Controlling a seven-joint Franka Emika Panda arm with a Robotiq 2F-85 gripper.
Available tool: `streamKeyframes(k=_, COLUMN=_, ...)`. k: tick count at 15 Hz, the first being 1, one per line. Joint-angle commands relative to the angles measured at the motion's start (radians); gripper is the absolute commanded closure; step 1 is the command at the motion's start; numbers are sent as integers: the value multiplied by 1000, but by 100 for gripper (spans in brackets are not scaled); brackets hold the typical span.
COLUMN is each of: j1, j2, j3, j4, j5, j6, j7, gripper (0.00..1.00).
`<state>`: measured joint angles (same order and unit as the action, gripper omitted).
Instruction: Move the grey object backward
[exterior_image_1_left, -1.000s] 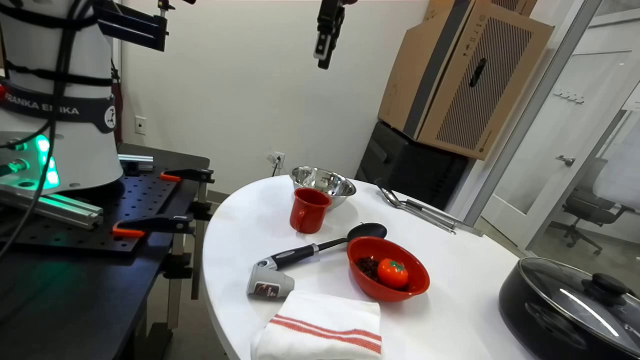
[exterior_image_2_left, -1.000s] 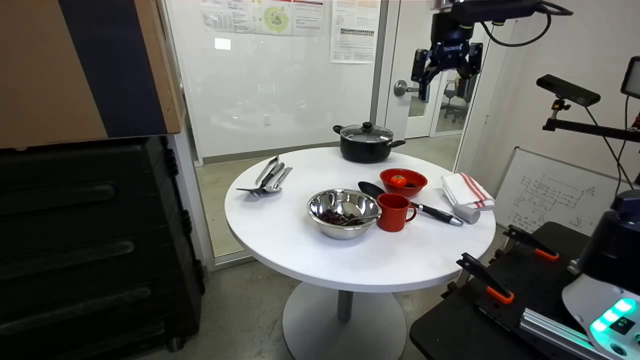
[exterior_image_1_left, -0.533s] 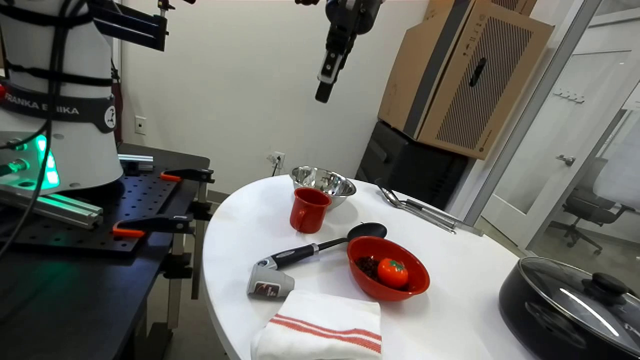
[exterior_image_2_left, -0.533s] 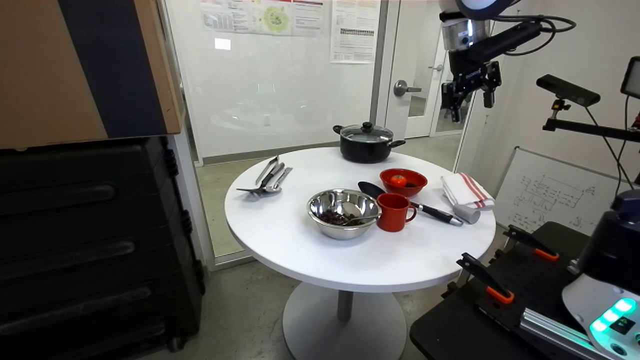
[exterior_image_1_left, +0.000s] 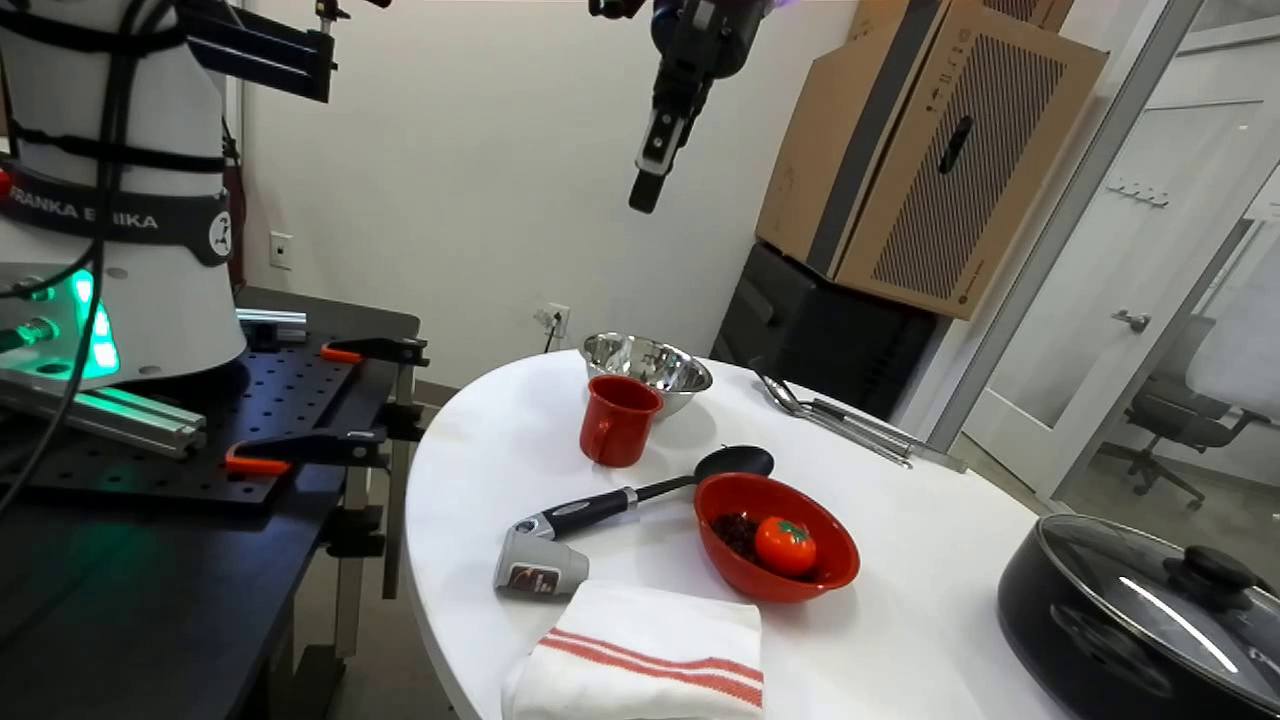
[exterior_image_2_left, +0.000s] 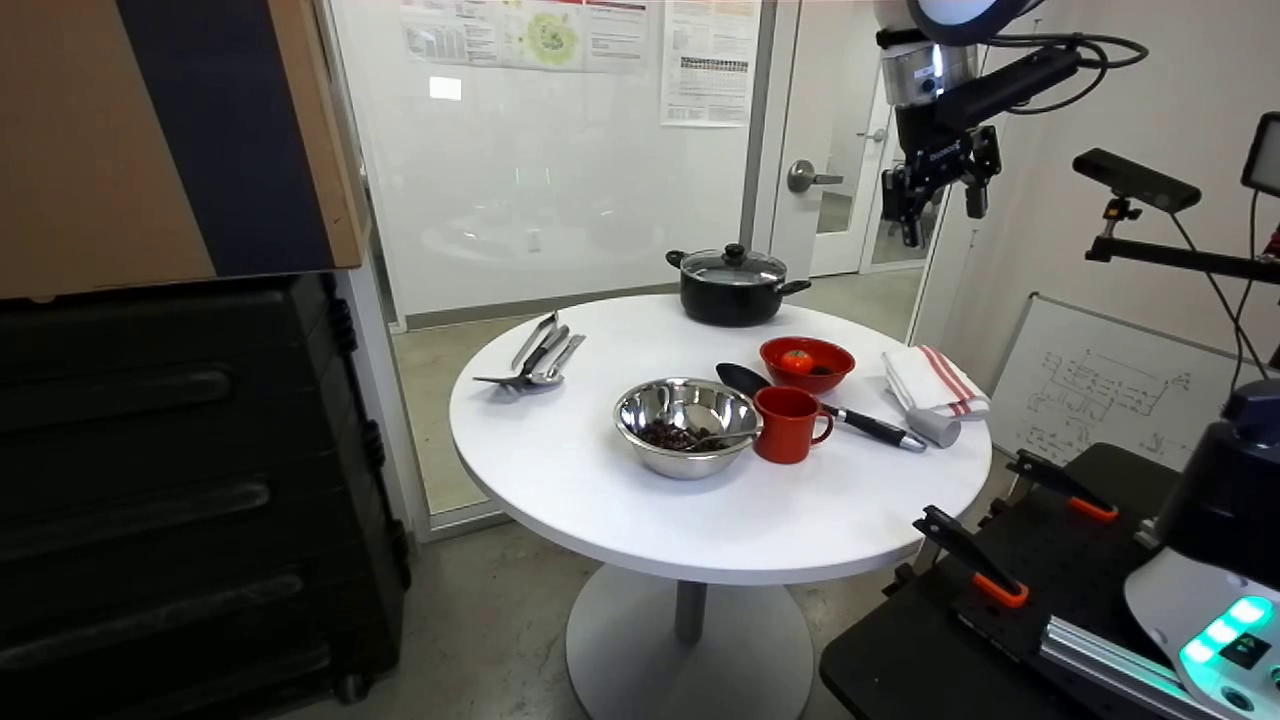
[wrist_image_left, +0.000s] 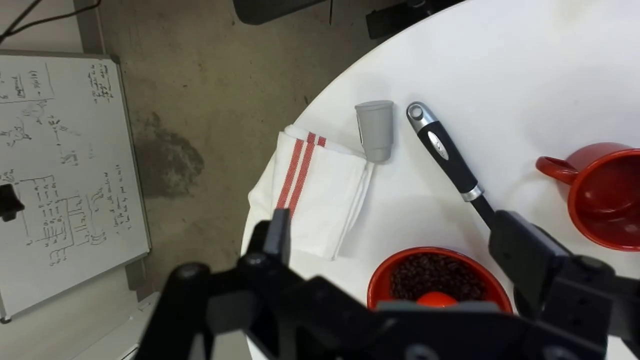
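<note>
The grey object is a small grey cup-like piece (exterior_image_1_left: 541, 563) lying on its side on the white round table, near its edge. It also shows in an exterior view (exterior_image_2_left: 932, 427) and in the wrist view (wrist_image_left: 376, 131). Its narrow end touches or nearly touches the folded towel. My gripper (exterior_image_2_left: 943, 220) hangs tilted high above the table, apart from everything. It is also high in an exterior view (exterior_image_1_left: 645, 190). In the wrist view my gripper (wrist_image_left: 393, 220) has its fingers wide apart with nothing held, and the grey object appears ahead, beyond the fingertips.
A white towel with red stripes (exterior_image_1_left: 650, 640) and a black long-handled spoon (exterior_image_1_left: 590, 512) flank the grey object. A red bowl with a tomato (exterior_image_1_left: 730, 575), a red cup (exterior_image_1_left: 618, 425), a metal bowl (exterior_image_2_left: 655, 455), a black pot (exterior_image_2_left: 733, 300) and metal utensils (exterior_image_2_left: 540, 355) share the table.
My open gripper has come lower and tilted, moving right in an exterior view; in the last half second it has hardly moved. The things on the table have not moved.
</note>
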<state>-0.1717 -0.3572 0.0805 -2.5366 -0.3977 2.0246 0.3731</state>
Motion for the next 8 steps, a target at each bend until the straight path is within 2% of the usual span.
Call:
streamKeyframes(k=1, j1=13, j2=1, j3=-33, j4=-11, j5=3, j6=9, j7=-2, gripper=0)
streamKeyframes(k=4, j1=-20, j2=7, j3=-95, j4=-55, j5=3, j6=82, j7=-12, gripper=0)
streamKeyframes(k=8, j1=-88, j2=86, j3=-194, j4=-83, j5=6, j6=121, j7=-26, gripper=0)
